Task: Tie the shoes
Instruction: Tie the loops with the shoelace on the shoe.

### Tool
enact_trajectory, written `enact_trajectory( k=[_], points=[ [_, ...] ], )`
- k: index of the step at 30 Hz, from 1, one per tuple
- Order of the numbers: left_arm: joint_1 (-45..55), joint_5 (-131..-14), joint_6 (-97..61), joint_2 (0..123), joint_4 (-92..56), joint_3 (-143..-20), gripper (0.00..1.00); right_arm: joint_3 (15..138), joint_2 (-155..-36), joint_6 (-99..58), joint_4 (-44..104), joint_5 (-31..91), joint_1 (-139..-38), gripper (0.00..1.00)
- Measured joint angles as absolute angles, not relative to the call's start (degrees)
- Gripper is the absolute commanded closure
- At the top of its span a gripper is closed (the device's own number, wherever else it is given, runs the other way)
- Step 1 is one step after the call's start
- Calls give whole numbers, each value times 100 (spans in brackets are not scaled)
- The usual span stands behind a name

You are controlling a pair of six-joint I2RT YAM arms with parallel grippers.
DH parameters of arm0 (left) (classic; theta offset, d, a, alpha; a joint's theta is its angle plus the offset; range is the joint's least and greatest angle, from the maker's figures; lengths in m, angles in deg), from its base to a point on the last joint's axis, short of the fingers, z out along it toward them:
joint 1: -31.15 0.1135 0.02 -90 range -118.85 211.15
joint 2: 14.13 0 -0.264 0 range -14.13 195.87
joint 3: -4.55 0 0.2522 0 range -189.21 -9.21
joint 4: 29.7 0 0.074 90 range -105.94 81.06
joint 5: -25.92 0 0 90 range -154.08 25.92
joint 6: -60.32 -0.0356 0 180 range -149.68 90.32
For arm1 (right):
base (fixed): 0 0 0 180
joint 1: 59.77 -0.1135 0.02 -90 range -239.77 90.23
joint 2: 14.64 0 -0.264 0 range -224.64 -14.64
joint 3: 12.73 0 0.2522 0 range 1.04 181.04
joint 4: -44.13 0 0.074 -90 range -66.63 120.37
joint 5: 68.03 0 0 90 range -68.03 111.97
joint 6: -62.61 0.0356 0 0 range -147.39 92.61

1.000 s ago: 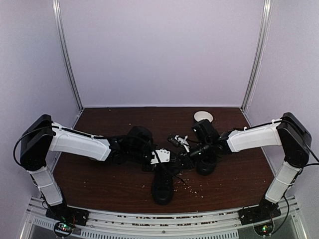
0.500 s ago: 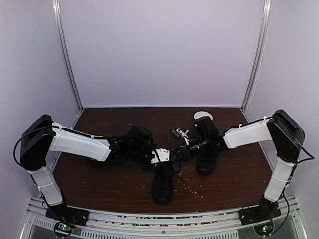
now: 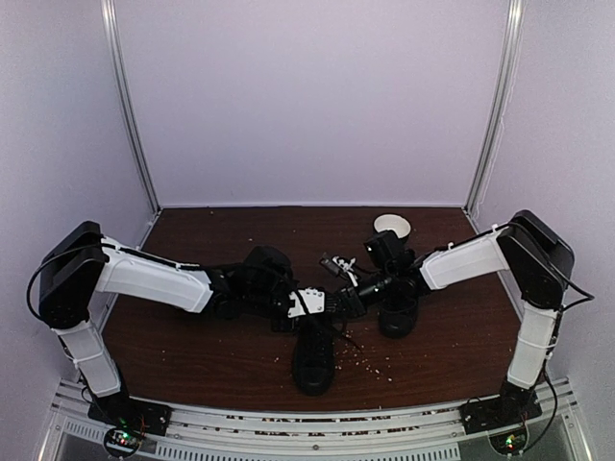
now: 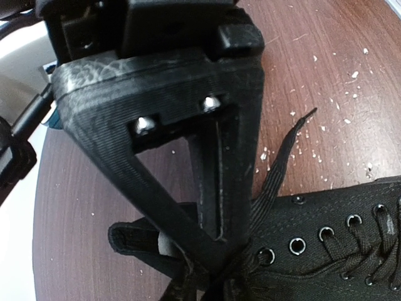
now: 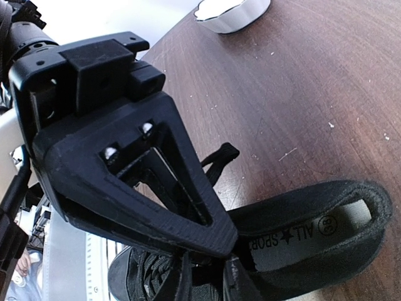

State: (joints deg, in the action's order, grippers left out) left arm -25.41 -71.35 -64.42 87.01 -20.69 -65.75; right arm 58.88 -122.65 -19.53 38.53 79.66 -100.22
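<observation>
At laces (image 5: 186,279), right fingers (image 5: 207,235) seemingly closed.

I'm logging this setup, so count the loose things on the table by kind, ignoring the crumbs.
Shoes: 2, the second further right
Bowl: 1
Total: 3

High rear overview; two close wrist views
</observation>
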Motion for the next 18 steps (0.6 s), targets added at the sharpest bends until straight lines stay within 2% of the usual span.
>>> enact_trajectory(
  k=[2,7,13,15,18],
  points=[
    [-2541,-7124,-6418,8701,-2137,-6533,86,5890,-12291,-1969,3867,7979,-10022,81],
    [-2541,-7135,-6313,8701,-2345,-6402,99,5897,-12300,-1966,3880,7959,-10022,78],
    [-2501,-7196,-6160,8699,-2638,-6218,100,5903,-12339,-1966,3915,7944,-10024,78],
    [-2484,-7222,-6106,8666,-2780,-6138,100,5903,-12339,-1966,3932,7955,-10031,80],
    [-2451,-7233,-6038,8627,-2970,-6057,100,5903,-12339,-1971,3945,8014,-10061,93]
  ],
)
